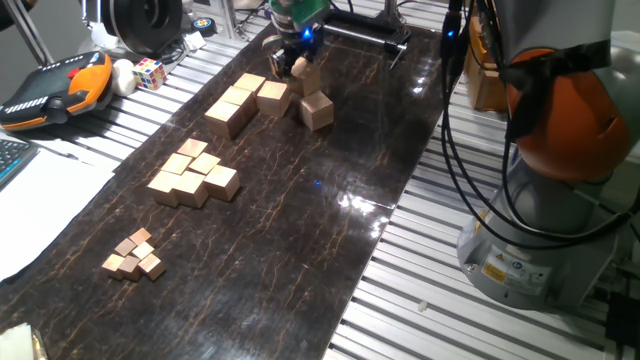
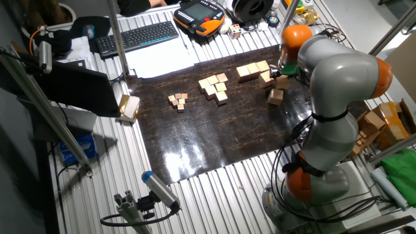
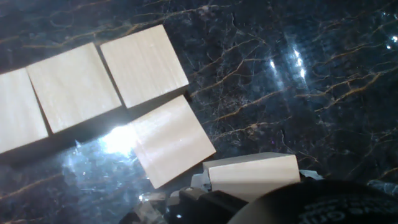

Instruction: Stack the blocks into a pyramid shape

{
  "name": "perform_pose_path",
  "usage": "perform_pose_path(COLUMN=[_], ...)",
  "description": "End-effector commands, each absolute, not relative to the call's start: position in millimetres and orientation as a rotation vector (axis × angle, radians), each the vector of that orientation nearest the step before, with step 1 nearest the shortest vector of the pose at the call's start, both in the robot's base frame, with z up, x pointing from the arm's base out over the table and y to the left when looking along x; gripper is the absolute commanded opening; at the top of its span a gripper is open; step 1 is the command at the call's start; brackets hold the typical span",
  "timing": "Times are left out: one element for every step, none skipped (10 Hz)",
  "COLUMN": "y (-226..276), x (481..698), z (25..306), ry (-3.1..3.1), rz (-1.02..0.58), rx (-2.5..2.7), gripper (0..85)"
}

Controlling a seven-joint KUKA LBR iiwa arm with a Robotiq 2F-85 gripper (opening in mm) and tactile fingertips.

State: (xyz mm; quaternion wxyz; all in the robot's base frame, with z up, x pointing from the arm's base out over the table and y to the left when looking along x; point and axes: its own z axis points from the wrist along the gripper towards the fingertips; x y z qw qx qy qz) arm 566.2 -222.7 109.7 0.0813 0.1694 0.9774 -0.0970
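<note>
At 12 o'clock, gripper [image 1: 289, 62] pinches a wooden block [image 1: 305, 75]: light, rigid, smooth; grip flat opposite faces.

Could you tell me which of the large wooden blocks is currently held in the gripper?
The tilted block between the gripper fingers at the far end of the mat; the other large blocks rest on the mat, one apart just in front.

Dark marbled mat [image 1: 300, 230] glaring under overhead light, laid across a slatted metal counter [image 1: 420, 300]; keyboard [image 2: 138, 36] and papers [image 2: 159, 62] at upper left.
</note>
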Motion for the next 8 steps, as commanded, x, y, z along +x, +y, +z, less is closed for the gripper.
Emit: perform_pose_path(y=[-222.5,-222.5,-222.0,-220.7,-219.6,-219.5,-219.2,-218.2], x=[566.3,566.3,566.1,566.1,566.2,566.5,566.8,567.7], z=[108.3,106.3,103.2,99.7,97.0,96.7,96.4,95.4], ry=[2.930,2.940,2.947,2.949,2.955,2.963,2.965,2.969], rz=[-0.281,-0.269,-0.249,-0.234,-0.228,-0.217,-0.208,-0.190], rx=[0.512,0.519,0.531,0.554,0.588,0.605,0.608,0.615], gripper=[50.7,50.0,49.0,48.3,48.0,48.0,48.0,48.0])
